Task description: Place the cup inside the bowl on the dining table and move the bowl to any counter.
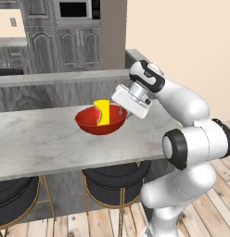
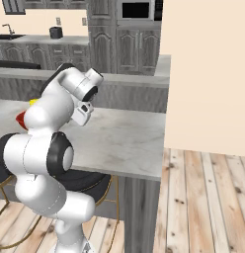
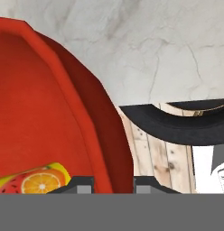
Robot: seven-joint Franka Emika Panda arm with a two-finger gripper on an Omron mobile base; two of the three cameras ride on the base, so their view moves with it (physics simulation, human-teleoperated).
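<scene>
The red bowl (image 1: 100, 122) is held up above the marble dining table (image 1: 42, 143), with the yellow cup (image 1: 102, 112) upright inside it. My gripper (image 1: 122, 111) reaches down from the right onto the bowl's right rim. In the hand view the bowl (image 3: 41, 113) has its rim running down between my two fingertips (image 3: 82, 184), and the gripper (image 3: 114, 185) is shut on it. The cup (image 3: 37, 180), with its fruit print, shows low in the bowl. In the right base view a sliver of the bowl (image 2: 20, 120) peeks out behind my arm.
Dark round stools (image 1: 114, 183) stand under the table's near edge, one also below the rim (image 3: 177, 122). A grey raised ledge (image 1: 52, 78) runs behind the table. The counter (image 2: 25, 39) with sink lies far back left. Wooden floor opens to the right (image 2: 208, 197).
</scene>
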